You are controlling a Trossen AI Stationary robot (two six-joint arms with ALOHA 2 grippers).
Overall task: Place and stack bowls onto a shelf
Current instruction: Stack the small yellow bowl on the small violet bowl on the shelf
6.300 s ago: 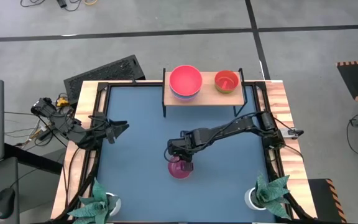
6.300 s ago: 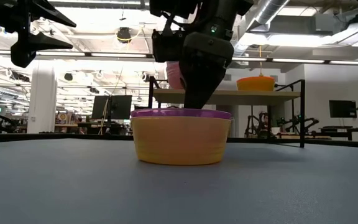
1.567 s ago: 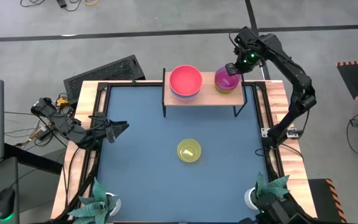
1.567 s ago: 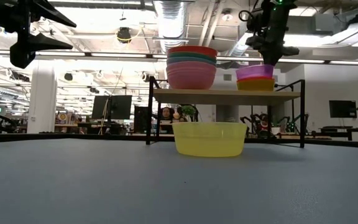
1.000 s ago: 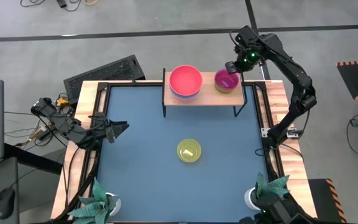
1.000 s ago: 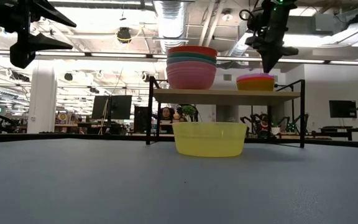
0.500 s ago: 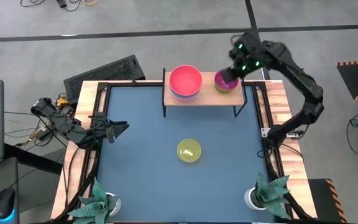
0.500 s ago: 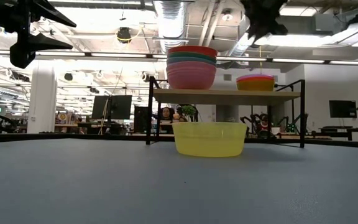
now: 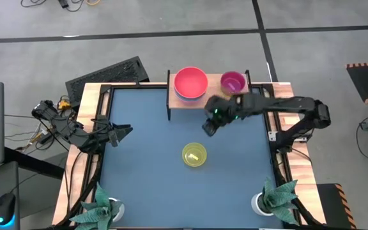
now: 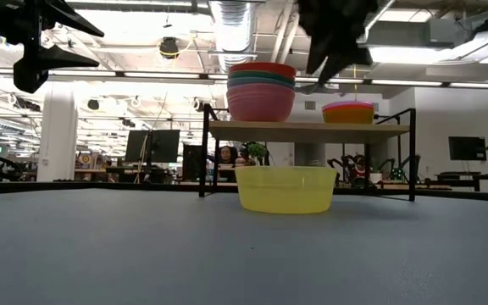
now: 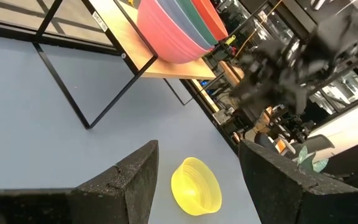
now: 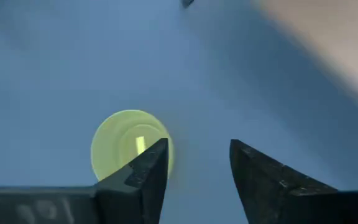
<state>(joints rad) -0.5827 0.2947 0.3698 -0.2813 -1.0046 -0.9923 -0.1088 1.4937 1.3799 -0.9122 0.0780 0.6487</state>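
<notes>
Yellow-green bowl [image 9: 194, 155] sits upright on the blue surface [image 9: 139, 166], alone, just below and ahead of the right end effector [image 9: 209, 126] as its wrist camera looks down on it [image 12: 131, 151]. Right end effector empty, fingers [image 12: 146, 168] spread apart, hanging in the air between the bowl and the shelf [image 9: 209, 99], touching neither.

Behind that end effector, on the shelf's wooden top: magenta bowl [image 9: 233, 82] nested on a small stack [image 10: 348, 112] at the right arm's end of the board; a taller stack of large bowls [image 10: 261, 91], pink at the bottom, green and blue bands above, red-pink on top [image 9: 190, 82], at the other end. The two stacks are apart.

Left end effector [image 9: 122, 131] well away at the left edge of the surface, raised, fingers [image 11: 123, 180] apart, holding nothing.

White plant pots [image 9: 260, 203] at the near corners, far from both end effectors.
</notes>
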